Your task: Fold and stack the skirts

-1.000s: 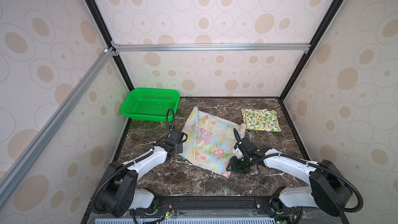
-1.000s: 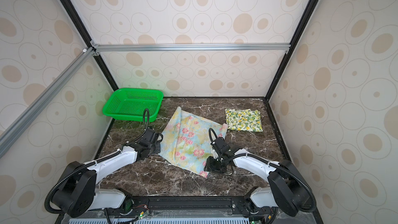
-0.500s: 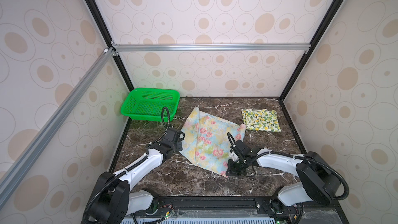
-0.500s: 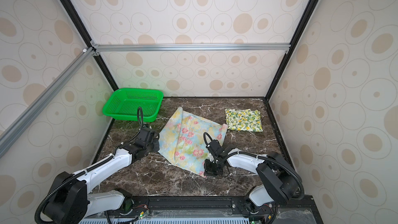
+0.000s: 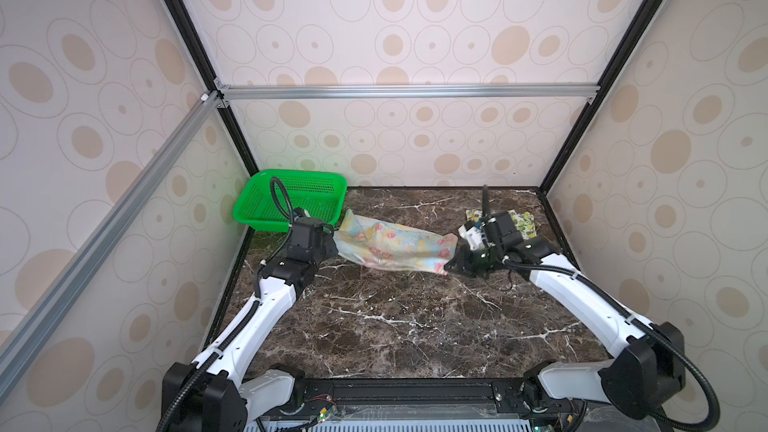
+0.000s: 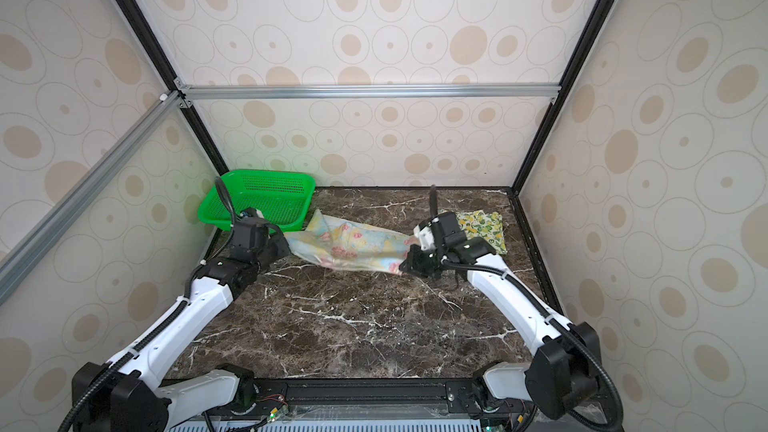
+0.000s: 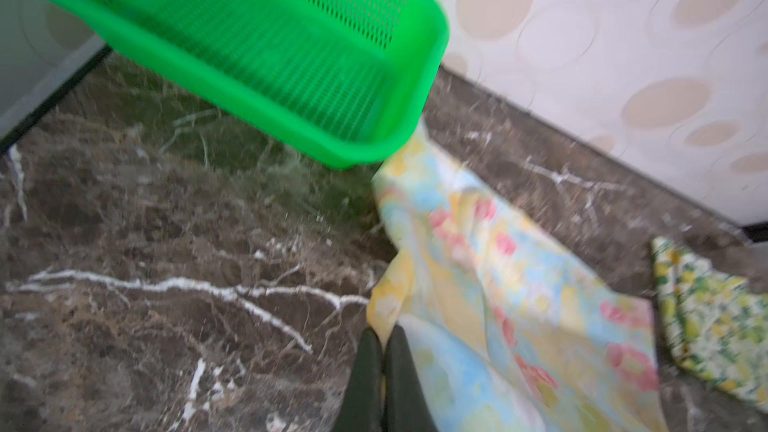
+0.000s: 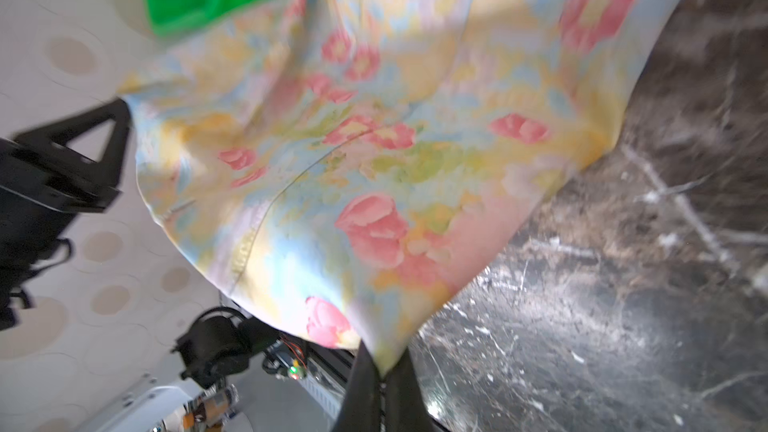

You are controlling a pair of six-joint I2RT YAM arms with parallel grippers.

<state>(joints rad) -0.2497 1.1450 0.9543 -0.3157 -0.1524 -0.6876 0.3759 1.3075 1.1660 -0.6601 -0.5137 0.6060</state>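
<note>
One skirt (image 5: 390,248), left claw (image 7: 384,344) to right claw (image 8: 384,369)

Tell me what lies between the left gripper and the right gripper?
The pastel yellow-blue cloth skirt with pink flowers spans that gap; the left gripper and right gripper each pinch one end. Both top views show it.

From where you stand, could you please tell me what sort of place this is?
Likely a robot test cell: patterned wall panels on an aluminium frame enclose a marble-look tabletop, where the left gripper and right gripper hold a floral skirt.
</note>
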